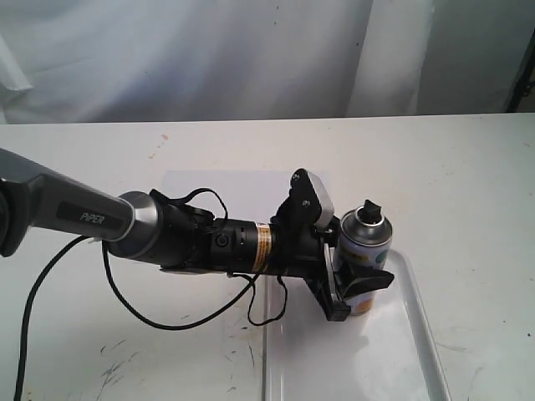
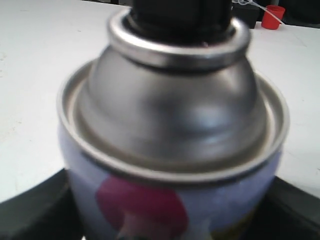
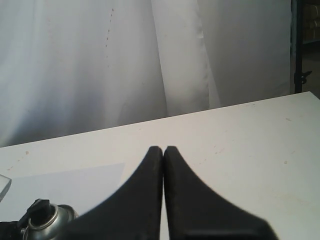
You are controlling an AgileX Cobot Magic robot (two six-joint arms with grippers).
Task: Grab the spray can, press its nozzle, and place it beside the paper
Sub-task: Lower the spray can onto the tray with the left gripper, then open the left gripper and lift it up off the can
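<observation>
Two black fingers (image 1: 378, 281) of the left gripper (image 1: 361, 284) clamp the spray can (image 1: 366, 244) from either side in the exterior view. They hold the small cylinder upright over the glossy white raised-rim tray (image 1: 425, 334), near its right rim; whether the base touches the tray cannot be told. The can's silver metal shoulder shines under the stubby black nozzle (image 1: 370, 208), and its label is white with coloured dots. Behind the dark tubular arm (image 1: 209, 238) lies the paper (image 1: 238, 185), a flat matte white sheet, apart from the can. The table (image 1: 468, 167) is white, scuffed with dark marks near the front, and a white curtain (image 1: 209, 58) hangs behind it. The left wrist view gives what the exterior cannot: the domed shoulder up close, smooth and slightly blurred, ringed by a rolled rim. It also shows a magenta dot on the pale label and curved black pads (image 2: 30, 212) pressed against both sides of the can. A small red object (image 2: 273, 16) stands far off on the table. Only the right wrist view shows the right gripper (image 3: 163, 160), its two tapering matte black fingers closed against each other with nothing between them, raised above the table. Beyond them the can's silver top (image 3: 52, 219) and nozzle (image 3: 38, 207) show, with the paper (image 3: 70, 182) past it and the folded curtain behind.
</observation>
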